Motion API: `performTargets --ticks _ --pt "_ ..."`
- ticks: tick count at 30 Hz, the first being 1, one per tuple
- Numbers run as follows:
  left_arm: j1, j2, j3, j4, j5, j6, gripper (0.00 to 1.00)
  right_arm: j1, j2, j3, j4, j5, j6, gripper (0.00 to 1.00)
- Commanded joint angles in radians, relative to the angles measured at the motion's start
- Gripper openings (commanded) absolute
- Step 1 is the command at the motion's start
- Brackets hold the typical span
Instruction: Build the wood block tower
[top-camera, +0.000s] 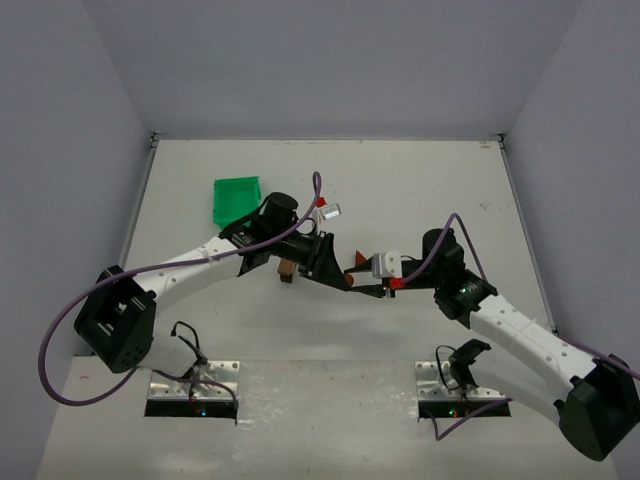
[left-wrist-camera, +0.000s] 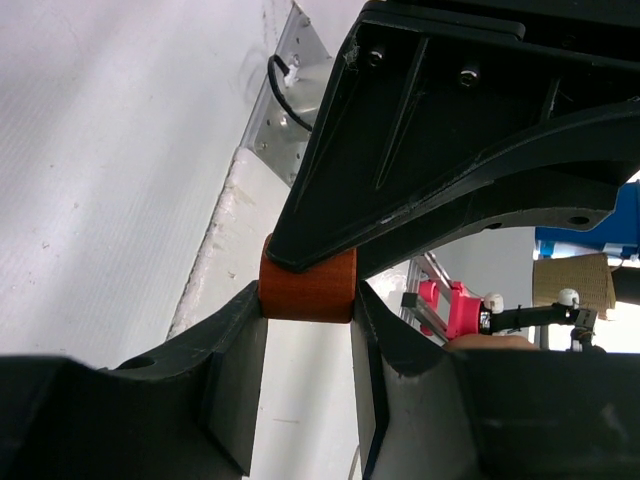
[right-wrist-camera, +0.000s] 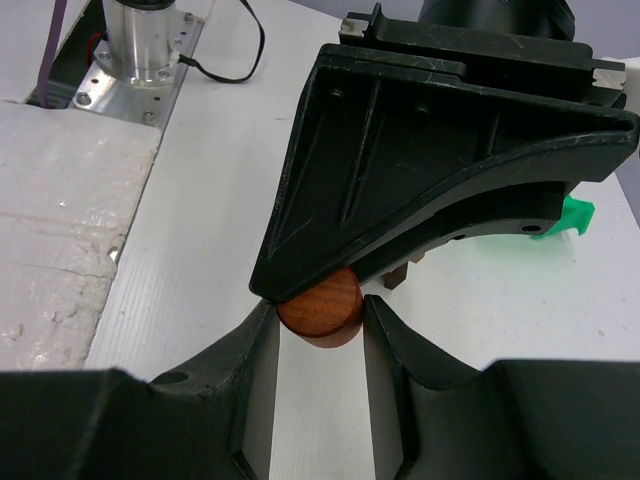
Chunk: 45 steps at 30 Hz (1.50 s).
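Hand-over: left gripper (left-wrist-camera: 308, 300) and right gripper (right-wrist-camera: 318, 306) both pinch the reddish-brown piece (left-wrist-camera: 308, 288), jaws narrowly apart; one should release only once the other's hold is secure.

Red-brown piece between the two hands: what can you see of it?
The red-brown piece is a short, round stub of what looks like smooth wood with faint grain. It is over the middle of the table. The left hand pinches two of its sides and the right hand pinches it crosswise, so part of it is covered. It does not touch the table.
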Motion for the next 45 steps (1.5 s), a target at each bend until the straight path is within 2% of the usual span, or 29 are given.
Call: performTargets --ticks 1,3,5,8,13,16,20,21,24,27,28,29,33,36,39,42,45 --pt "-0.002 -0.02 -0.003 0.051 0.008 0.02 0.17 0.006 0.015 0.046 0.063 -0.058 0.014 0.22" --pt "-0.002 -0.022 -0.004 0.054 0.007 0.022 0.22 0.007 0.016 0.043 0.065 -0.062 0.017 0.18" --pt "-0.002 -0.028 -0.002 0.054 0.004 0.024 0.41 0.006 0.017 0.04 0.07 -0.06 0.024 0.11" --pt "-0.002 -0.048 0.01 0.047 -0.026 0.034 0.72 0.006 0.019 0.038 0.076 -0.021 0.056 0.09" --pt "0.001 -0.082 0.039 0.006 -0.112 0.059 0.99 0.006 0.04 0.044 0.094 0.073 0.17 0.04" --pt "0.007 -0.098 0.088 -0.078 -0.245 0.093 1.0 0.006 0.042 0.051 0.093 0.159 0.253 0.04" --pt "0.01 -0.189 0.139 -0.196 -0.711 0.087 1.0 0.007 0.021 0.045 0.065 0.281 0.366 0.04" --pt "0.01 -0.208 0.146 -0.205 -0.933 0.039 1.0 0.007 0.02 0.035 0.079 0.286 0.399 0.04" --pt "0.016 -0.275 0.155 -0.188 -1.197 0.044 1.0 0.007 0.027 0.043 0.092 0.286 0.483 0.04" --pt "0.021 -0.348 0.136 -0.238 -1.555 -0.044 1.0 0.01 0.075 0.102 0.048 0.319 0.53 0.05" --pt "0.026 -0.383 0.104 -0.212 -1.619 -0.055 1.0 0.013 0.093 0.117 0.047 0.336 0.546 0.05" --pt "0.039 -0.405 0.074 -0.184 -1.637 -0.057 1.0 0.017 0.11 0.127 0.051 0.34 0.558 0.05" --pt "0.166 -0.465 -0.039 -0.068 -1.551 -0.028 1.0 0.091 0.213 0.169 0.113 0.367 0.534 0.04" --pt "0.236 -0.481 -0.103 -0.032 -1.519 -0.021 1.0 0.148 0.298 0.222 0.122 0.43 0.508 0.05" --pt "0.305 -0.469 -0.169 0.03 -1.429 -0.025 1.0 0.176 0.419 0.286 0.173 0.466 0.506 0.05" --pt "0.343 -0.416 -0.171 -0.055 -1.495 -0.094 1.0 0.2 0.487 0.34 0.2 0.547 0.509 0.06" --pt "0.345 -0.401 -0.184 -0.066 -1.531 -0.128 1.0 0.225 0.565 0.363 0.236 0.573 0.519 0.07"
